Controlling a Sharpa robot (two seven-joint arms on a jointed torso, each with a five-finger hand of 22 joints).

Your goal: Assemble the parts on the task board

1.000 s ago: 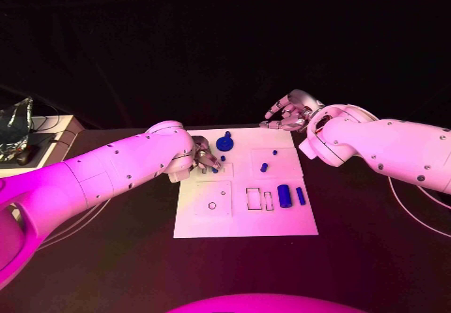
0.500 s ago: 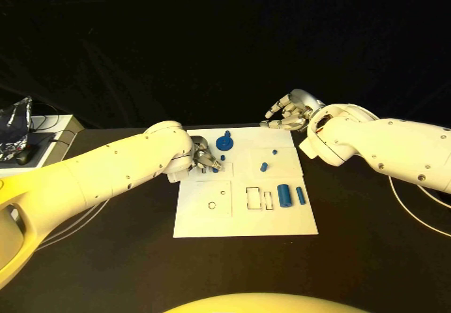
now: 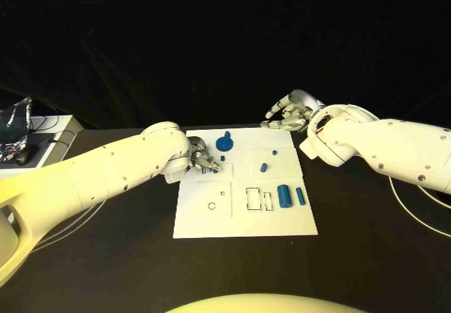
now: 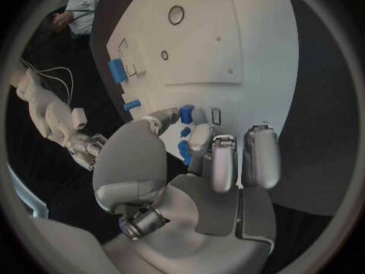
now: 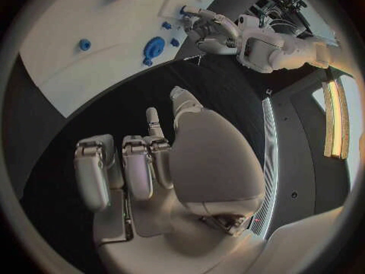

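Note:
The white task board (image 3: 244,218) lies mid-table. My left hand (image 3: 205,160) hovers over its far left part and pinches a small blue part (image 4: 186,111) between thumb and fingertip, next to a narrow rectangular slot (image 4: 215,115). A blue round knob (image 3: 223,142) stands just beyond that hand. Two small blue pieces (image 3: 264,167) sit on the far right part, and two blue cylinders (image 3: 284,195) lie right of the rectangular slots (image 3: 253,199). My right hand (image 3: 289,112) hangs past the board's far edge over the black table, fingers apart, holding nothing.
A pale box with cables (image 3: 28,140) stands at the table's left edge. A white cable (image 3: 414,212) trails over the table at the right. The board's near half (image 3: 244,225) has a small ring hole (image 3: 212,206) on its left.
My left hand has stayed at the same height over the board's far left part with the small part in its fingertips. My right hand has stayed still beyond the board's far edge.

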